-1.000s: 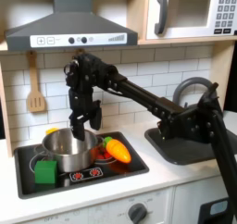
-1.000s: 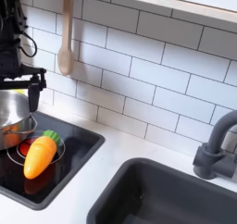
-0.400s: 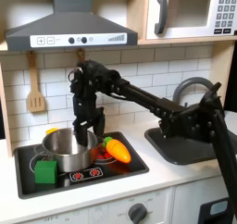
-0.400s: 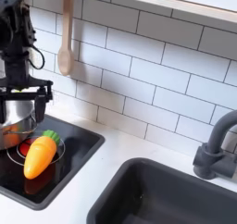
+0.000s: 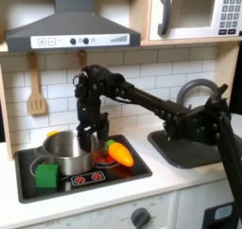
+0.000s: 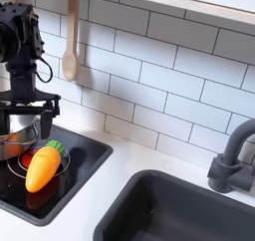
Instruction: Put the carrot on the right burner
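The carrot (image 5: 120, 153) lies on a burner (image 6: 22, 163) beside the pot (image 5: 68, 153), while the gripper (image 6: 28, 122) hangs empty above, jaws apart, likely for a grasp.

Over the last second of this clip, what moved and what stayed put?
The gripper moved down, with barely any sideways shift, and now hangs by the pot's right rim, holding nothing. The carrot lies as before on the burner, and the pot, green cube and wooden spoon are unmoved.
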{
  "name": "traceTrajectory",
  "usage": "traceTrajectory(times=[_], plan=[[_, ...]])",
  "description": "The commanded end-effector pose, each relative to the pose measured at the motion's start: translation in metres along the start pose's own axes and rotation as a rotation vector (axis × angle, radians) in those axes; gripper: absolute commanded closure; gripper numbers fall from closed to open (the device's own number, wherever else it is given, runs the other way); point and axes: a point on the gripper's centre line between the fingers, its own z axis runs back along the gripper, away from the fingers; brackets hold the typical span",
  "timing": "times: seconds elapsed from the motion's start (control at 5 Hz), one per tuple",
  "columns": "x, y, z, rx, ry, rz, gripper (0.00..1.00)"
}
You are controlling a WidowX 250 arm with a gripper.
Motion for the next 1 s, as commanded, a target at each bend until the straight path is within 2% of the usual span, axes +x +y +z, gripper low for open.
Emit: traceTrajectory(times=[0.0, 0.2, 0.8], plan=[[0.0044, -0.0014, 0.0012, 0.021, -0.013, 0.008, 1.0], [0.0036, 0.0007, 0.006, -0.003, -0.013, 0.028, 1.0], [0.0085, 0.0017, 0.0056, 0.002, -0.009, 0.02, 1.0]])
